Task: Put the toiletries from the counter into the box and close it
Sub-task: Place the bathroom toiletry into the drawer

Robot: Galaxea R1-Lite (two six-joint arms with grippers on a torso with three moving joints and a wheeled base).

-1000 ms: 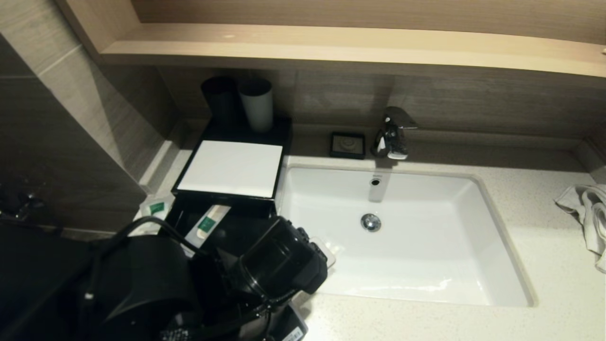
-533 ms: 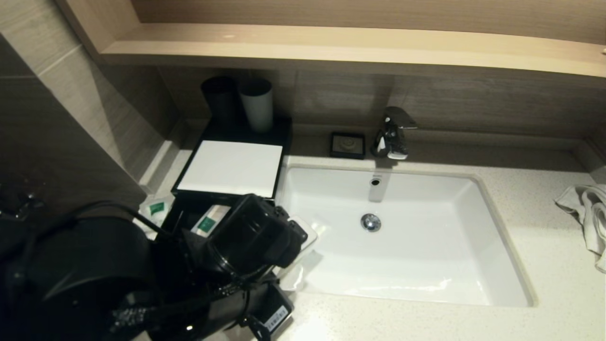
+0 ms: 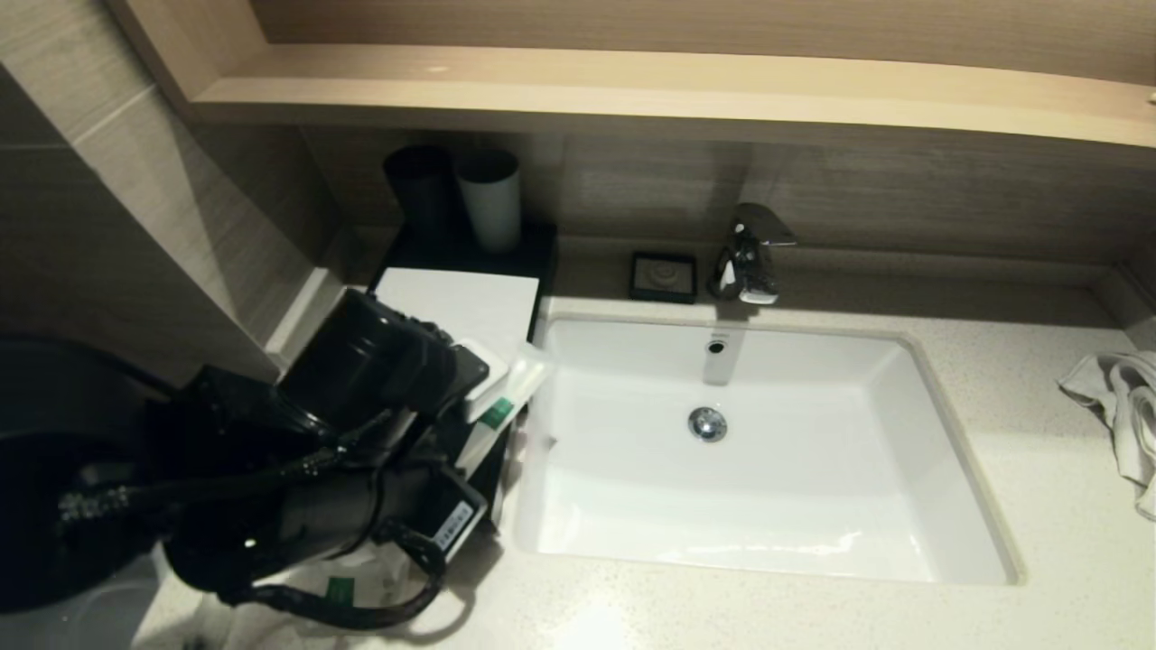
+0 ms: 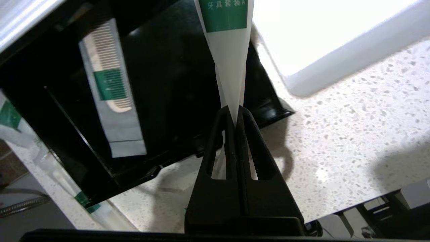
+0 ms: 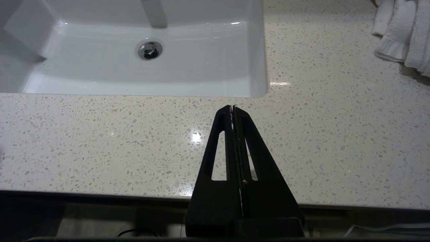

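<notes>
While one packet (image 4: 109, 90) lies in the open box (image 4: 168, 84), the left end effector (image 4: 235, 112), clamped on a second packet (image 4: 228, 50), hangs over it; others wait on the tabletop (image 4: 336, 134).

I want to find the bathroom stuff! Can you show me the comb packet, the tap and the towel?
comb packet (image 4: 111, 94): left wrist view, on its green label.
tap (image 3: 748, 257): head view, on its shiny body.
towel (image 3: 1124, 406): head view, on its crumpled folds.
</notes>
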